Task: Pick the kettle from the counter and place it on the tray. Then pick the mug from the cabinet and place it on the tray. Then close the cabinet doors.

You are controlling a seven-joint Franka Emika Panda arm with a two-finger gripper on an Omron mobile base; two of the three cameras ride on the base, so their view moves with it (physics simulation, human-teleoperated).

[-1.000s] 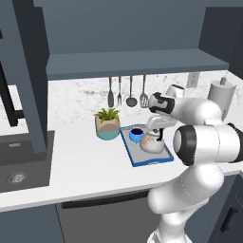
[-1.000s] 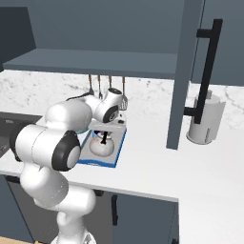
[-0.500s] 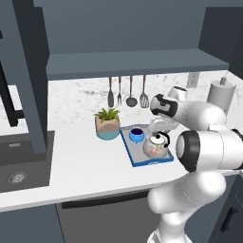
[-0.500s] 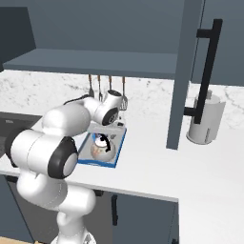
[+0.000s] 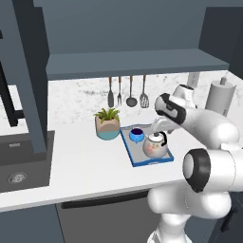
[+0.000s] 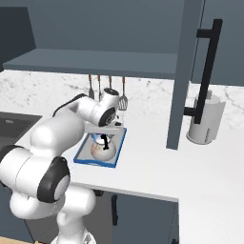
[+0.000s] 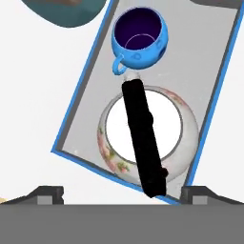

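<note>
Slate-blue cabinet doors (image 6: pixel 183 71) hang open over the marbled tabletop (image 5: pixel 90 166), awaiting a square push. Blue-rimmed tray (image 7: pixel 78 116) holds kettle (image 7: pixel 145 136), mug (image 7: pixel 139 35) at its twelve o'clock. My jaws (image 7: pixel 121 195) spread apart, empty; the hand view reveals the mug's dark interior.

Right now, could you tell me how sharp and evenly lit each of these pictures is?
Left base view: flat, even light, a soft shadow beside the blue-rimmed grey tray. Right base view: equally even, no glare. Hand view: crisp on the bright blue mug and the mottled whitish-pink kettle, no blur.
</note>
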